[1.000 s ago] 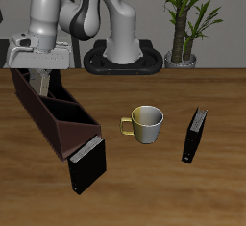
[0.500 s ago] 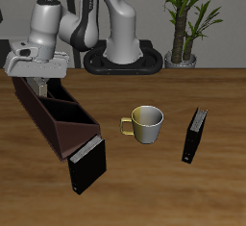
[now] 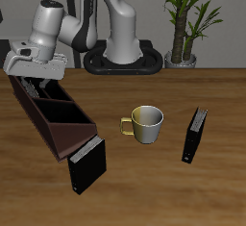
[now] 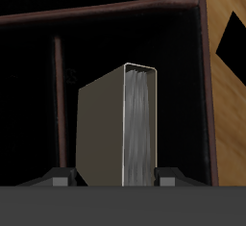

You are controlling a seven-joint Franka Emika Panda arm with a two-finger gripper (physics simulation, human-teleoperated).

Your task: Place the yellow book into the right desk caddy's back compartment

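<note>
The yellow book stands upright between my fingertips, its greyish page edge facing the wrist camera. My gripper is shut on it. Dark walls and a partition of the right desk caddy surround the book, so it hangs low in one cell. In the exterior view my gripper is over the far end of the long maroon caddy, at the back compartment. The hand and caddy wall partly hide the book there.
A black book lies at the caddy's near end. A pale mug stands mid-table, and a second black book stands to the right of it. The robot base and a potted plant are at the back.
My gripper has shifted slightly sideways toward the caddy's far end and dropped a little lower into it. The caddy has shifted slightly to the left. Nothing else has moved.
</note>
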